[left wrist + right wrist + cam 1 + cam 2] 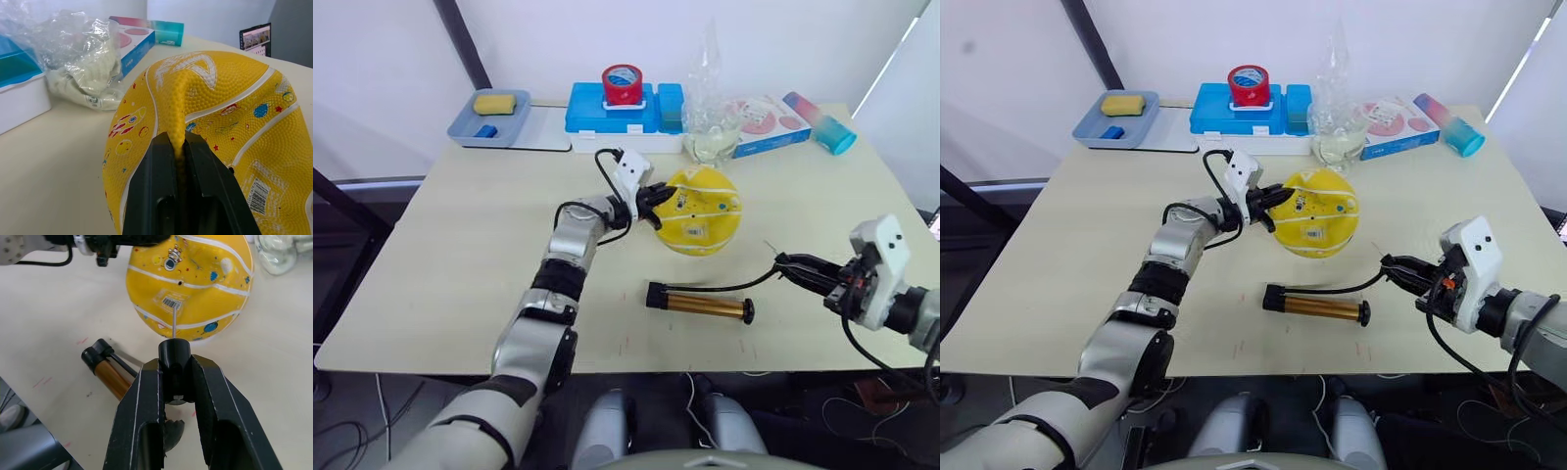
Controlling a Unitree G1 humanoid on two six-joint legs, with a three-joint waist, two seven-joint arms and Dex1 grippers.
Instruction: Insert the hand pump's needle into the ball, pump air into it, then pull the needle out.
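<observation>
The yellow ball point(705, 213), partly deflated and printed with white stripes and small cartoons, lies at the table's middle. My left gripper point(657, 203) is at its left side, shut on a raised fold of its rubber point(179, 105). The copper-brown hand pump point(700, 304) lies flat in front of the ball. Its black hose point(744, 285) runs right to my right gripper point(785, 262). That gripper is shut on the needle's black fitting point(174, 352). The thin needle point(174, 322) points toward the ball, its tip short of the barcode label point(169, 302).
Along the far edge stand a blue tray point(470, 129) holding a yellow sponge, a blue box point(607, 116) topped by a red tape roll point(622, 85), a crumpled plastic bag point(710, 122), a flat carton point(766, 124) and a tube point(819, 122).
</observation>
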